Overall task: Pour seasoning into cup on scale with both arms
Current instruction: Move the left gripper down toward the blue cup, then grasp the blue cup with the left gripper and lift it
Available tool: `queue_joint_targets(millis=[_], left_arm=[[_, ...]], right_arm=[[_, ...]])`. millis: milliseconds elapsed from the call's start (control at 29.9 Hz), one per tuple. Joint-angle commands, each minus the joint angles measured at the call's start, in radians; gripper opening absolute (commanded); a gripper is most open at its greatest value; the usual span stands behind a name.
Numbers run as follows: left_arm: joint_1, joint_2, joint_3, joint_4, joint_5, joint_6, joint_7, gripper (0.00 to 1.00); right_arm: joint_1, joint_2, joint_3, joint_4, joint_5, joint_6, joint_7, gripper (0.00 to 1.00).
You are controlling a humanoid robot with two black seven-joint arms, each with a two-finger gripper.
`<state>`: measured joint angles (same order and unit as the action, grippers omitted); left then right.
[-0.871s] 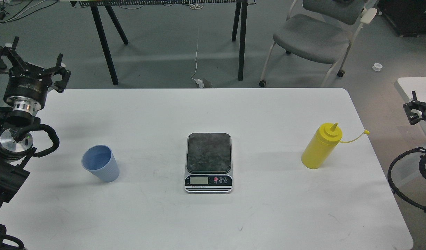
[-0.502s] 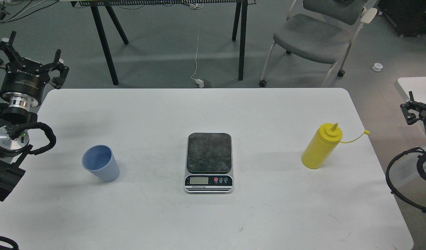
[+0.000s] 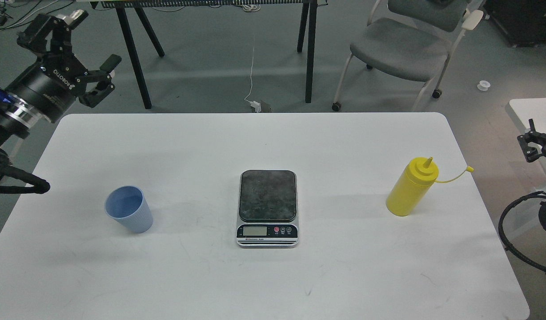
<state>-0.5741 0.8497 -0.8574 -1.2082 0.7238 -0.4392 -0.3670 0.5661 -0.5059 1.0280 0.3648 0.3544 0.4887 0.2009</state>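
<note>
White table (image 3: 255, 284), grey floor (image 3: 210, 66), grey chair (image 3: 402, 49), black trestle legs (image 3: 133, 58)

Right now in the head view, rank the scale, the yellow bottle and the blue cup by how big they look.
1. Scale: clearly the largest footprint.
2. Yellow bottle: longer than the cup, about as wide.
3. Blue cup: smallest, though the gap to the bottle is modest.

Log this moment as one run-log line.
stage: before first grasp | cup: on table, left of scale | bottle: on table, right | left gripper: open, raised | right gripper: state unclear
</note>
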Motion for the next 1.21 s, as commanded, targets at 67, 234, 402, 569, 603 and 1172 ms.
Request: queue_joint_targets(millis=[67, 234, 402, 569, 603, 1172], left_arm=[[0.002, 0.038, 0.026, -0.04, 0.464, 0.057, -0.018, 0.99], [0.045, 0.046, 0.028, -0.041, 0.889, 0.134, -0.023, 0.94], [0.096, 0.063, 0.089, -0.039, 1.236, 0.223, -0.024, 0.87], [0.097, 0.114, 0.236, -0.007, 1.347, 0.27, -0.024, 0.79], [0.096, 0.114, 0.262, -0.007, 1.349, 0.281, -0.024, 0.78], [0.091, 0.068, 0.393, 0.094, 1.336, 0.287, -0.03, 0.26]], right_arm=[[0.001, 0.0, 0.0, 0.009, 0.0, 0.0, 0.0, 1.0], [-0.002, -0.006, 0.001, 0.029, 0.0, 0.0, 0.0, 1.0], [-0.002, -0.014, 0.003, 0.029, 0.0, 0.0, 0.0, 1.0], [-0.002, -0.013, 0.003, 0.029, 0.001, 0.0, 0.0, 1.0], [-0.002, -0.013, 0.003, 0.029, 0.002, 0.0, 0.0, 1.0], [0.0, -0.006, 0.0, 0.028, 0.0, 0.0, 0.002, 1.0]])
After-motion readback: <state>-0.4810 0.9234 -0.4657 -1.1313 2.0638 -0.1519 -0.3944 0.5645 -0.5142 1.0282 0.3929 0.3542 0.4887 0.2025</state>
